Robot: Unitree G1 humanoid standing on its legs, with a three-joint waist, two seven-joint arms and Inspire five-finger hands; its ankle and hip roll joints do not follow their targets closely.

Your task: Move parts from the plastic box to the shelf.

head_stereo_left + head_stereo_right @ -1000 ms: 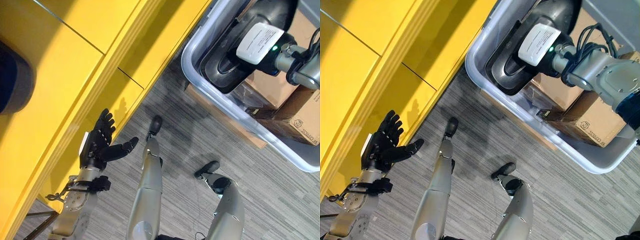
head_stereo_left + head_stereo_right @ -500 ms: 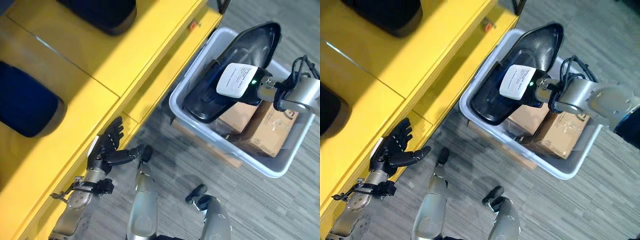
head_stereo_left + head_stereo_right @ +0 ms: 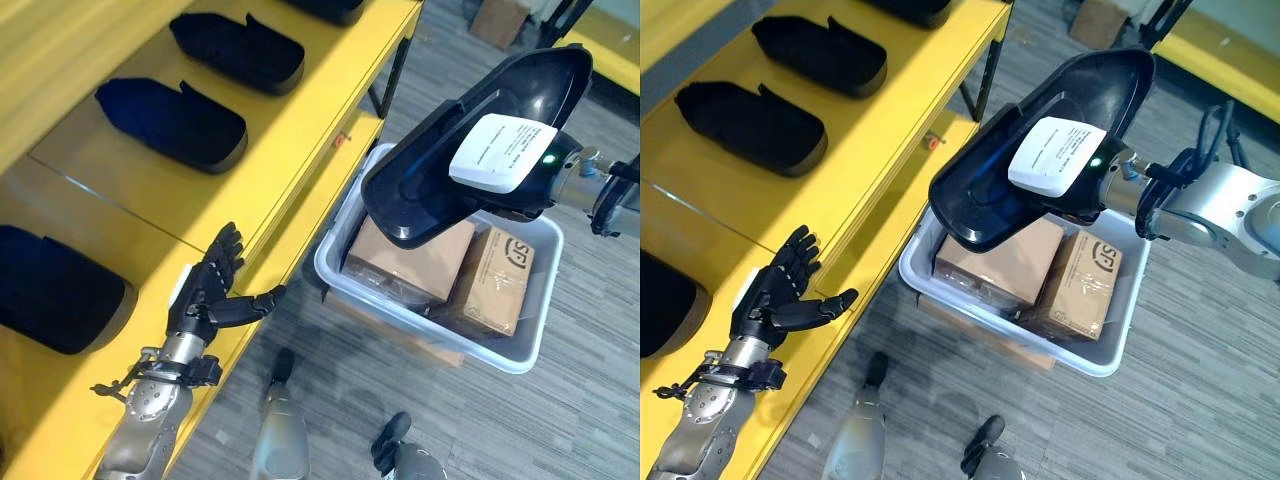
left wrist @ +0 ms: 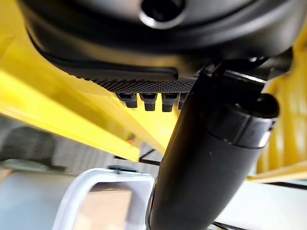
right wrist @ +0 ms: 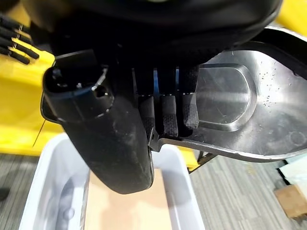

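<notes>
Left eye view | right hand (image 3: 497, 152) grips glossy black part (image 3: 470, 140) | left hand (image 3: 205, 296) spread wide

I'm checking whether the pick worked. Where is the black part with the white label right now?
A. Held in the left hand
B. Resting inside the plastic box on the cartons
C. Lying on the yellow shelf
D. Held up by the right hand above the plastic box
D: the right hand has its fingers curled over the black part's edge, lifted above the plastic box.
</notes>
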